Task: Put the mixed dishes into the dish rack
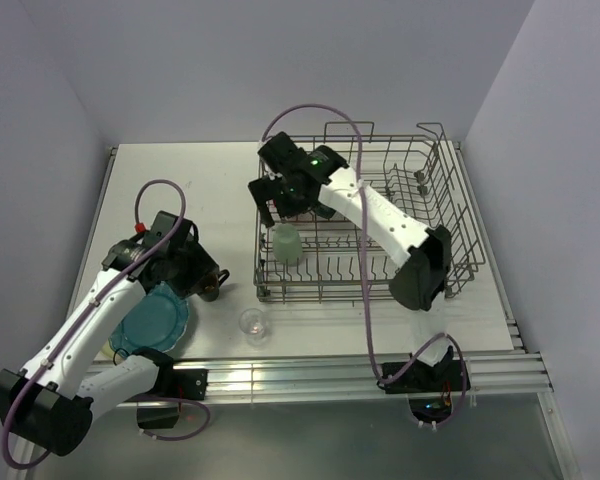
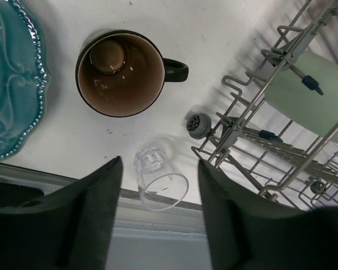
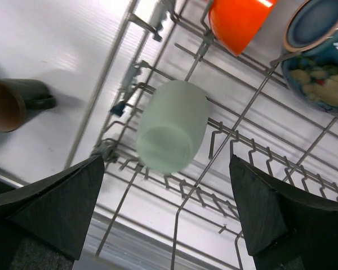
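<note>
The dish rack [image 1: 320,296] on the table's right side already holds the pale green mug [image 3: 172,126], orange bowl [image 3: 239,19] and blue bowl [image 3: 321,50]. Left to load, on the table beside it: dark brown mug [image 2: 121,73], small clear glass [image 2: 158,180], teal scalloped plate [image 2: 11,79], cream plate. You see just the cream plate's edge, under the teal plate. Only the right wrist view shows you the bowls. The right gripper [image 3: 166,162] hangs wide and empty over the green mug. The left gripper [image 2: 159,162] stands parted and empty near the glass.

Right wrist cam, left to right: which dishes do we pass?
brown mug → pale green mug → orange bowl → blue bowl
</note>
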Robot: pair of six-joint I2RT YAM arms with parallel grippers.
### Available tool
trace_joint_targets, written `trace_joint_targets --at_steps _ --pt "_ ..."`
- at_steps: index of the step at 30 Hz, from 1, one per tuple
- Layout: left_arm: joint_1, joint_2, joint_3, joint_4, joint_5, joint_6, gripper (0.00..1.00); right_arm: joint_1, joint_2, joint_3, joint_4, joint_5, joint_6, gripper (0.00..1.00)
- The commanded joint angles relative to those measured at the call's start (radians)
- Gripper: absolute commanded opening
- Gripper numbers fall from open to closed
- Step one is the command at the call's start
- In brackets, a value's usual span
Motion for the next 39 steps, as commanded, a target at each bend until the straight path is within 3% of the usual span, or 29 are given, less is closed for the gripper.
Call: trace_joint_targets --at_steps 1,13,21,27,29,35,36,37,39 --pt "0.011 0.026 -0.017 0.064 0.019 0.028 0.58 0.005 -0.187 -0.017 0.058 0.008 0.012 1.0" --pt "0.087 0.08 -0.083 0.093 0.006 0.033 0.63 0.004 -0.466 -0.221 0.099 0.037 0.024 1.0" --pt "0.218 0.058 -0.189 0.149 0.097 0.042 0.56 -0.005 -0.584 -0.359 0.141 0.048 0.02 1.0" --pt "0.252 0.166 -0.187 0.19 0.114 0.083 0.54 -0.011 -0.673 -0.431 0.162 0.059 0.021 1.0" --pt "0.252 0.193 -0.175 0.196 0.102 0.092 0.5 -0.013 -0.684 -0.445 0.161 0.062 0.024 1.0" --pt "0.252 0.278 -0.132 0.213 0.111 0.123 0.17 -0.011 -0.721 -0.477 0.162 0.073 0.032 1.0" --pt "0.252 0.282 -0.126 0.208 0.114 0.131 0.05 -0.013 -0.724 -0.479 0.161 0.074 0.033 1.0" --pt "0.252 0.282 -0.115 0.199 0.117 0.132 0.0 -0.013 -0.727 -0.479 0.159 0.074 0.033 1.0" --pt "0.252 0.257 -0.098 0.184 0.109 0.131 0.0 -0.013 -0.727 -0.482 0.158 0.074 0.035 1.0"
